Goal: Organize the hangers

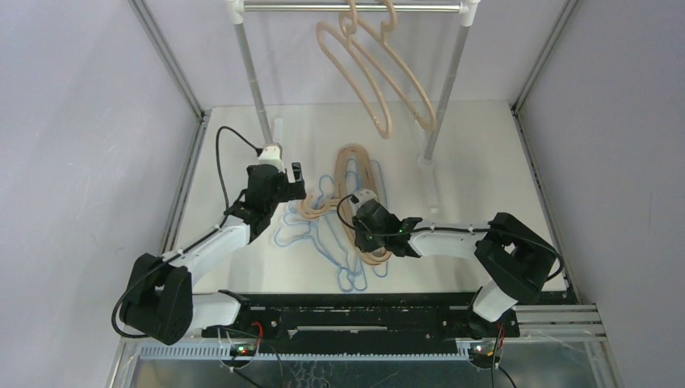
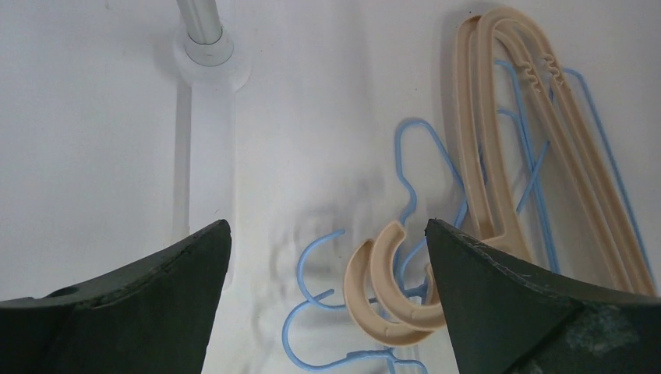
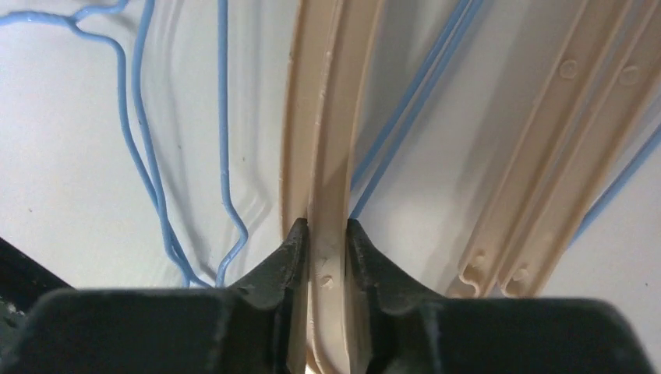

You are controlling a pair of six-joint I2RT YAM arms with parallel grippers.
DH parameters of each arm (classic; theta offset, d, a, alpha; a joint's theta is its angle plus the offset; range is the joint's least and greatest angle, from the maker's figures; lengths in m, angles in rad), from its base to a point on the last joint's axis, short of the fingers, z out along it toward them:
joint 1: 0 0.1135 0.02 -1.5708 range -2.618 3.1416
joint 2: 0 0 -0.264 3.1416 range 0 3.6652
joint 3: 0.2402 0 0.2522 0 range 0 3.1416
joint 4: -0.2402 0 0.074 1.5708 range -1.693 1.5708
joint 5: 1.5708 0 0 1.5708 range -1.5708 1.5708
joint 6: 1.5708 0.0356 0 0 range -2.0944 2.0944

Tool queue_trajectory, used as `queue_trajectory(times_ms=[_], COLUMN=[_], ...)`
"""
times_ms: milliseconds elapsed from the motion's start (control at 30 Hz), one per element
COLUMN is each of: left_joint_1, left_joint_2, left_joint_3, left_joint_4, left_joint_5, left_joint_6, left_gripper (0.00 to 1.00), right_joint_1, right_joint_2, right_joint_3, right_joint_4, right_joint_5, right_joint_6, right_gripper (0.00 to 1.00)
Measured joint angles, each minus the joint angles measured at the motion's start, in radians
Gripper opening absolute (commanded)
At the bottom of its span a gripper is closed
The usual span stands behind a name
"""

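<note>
Two tan hangers point(image 1: 380, 69) hang on the silver rail point(image 1: 347, 6) at the back. Two more tan hangers point(image 1: 355, 174) lie stacked on the white table over several thin light-blue wire hangers point(image 1: 323, 242). My right gripper point(image 1: 365, 230) is shut on an arm of a tan hanger point(image 3: 323, 156) near the pile's lower end; its fingertips point(image 3: 292, 241) press both sides. My left gripper point(image 1: 291, 179) is open and empty, hovering over the tan hooks point(image 2: 390, 288) and blue hooks point(image 2: 312, 312) at the pile's left end.
The rail's two slanted legs stand on white feet point(image 2: 204, 58) on the table, one just behind my left gripper, the other point(image 1: 436, 121) right of the pile. Aluminium frame posts and grey walls close in both sides.
</note>
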Motion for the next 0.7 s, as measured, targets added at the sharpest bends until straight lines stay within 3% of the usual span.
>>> queue_trajectory(times_ms=[267,500,700], left_joint_1=[0.0,0.0,0.0], left_joint_2=[0.0,0.0,0.0], left_joint_3=[0.0,0.0,0.0], left_joint_4=[0.0,0.0,0.0], left_joint_5=[0.0,-0.004,-0.009], left_joint_6=[0.0,0.0,0.0], left_gripper=[1.0,0.99,1.0], right_joint_1=[-0.005,-0.029,-0.137], right_joint_2=[-0.051,-0.301,-0.468], right_joint_3=[0.005,0.004,-0.001], right_joint_4=[-0.042,-0.137,-0.153], right_joint_5=[0.0,0.014,-0.052], right_joint_6=[0.002,0.002,0.018], right_gripper=[0.03,0.02,0.01])
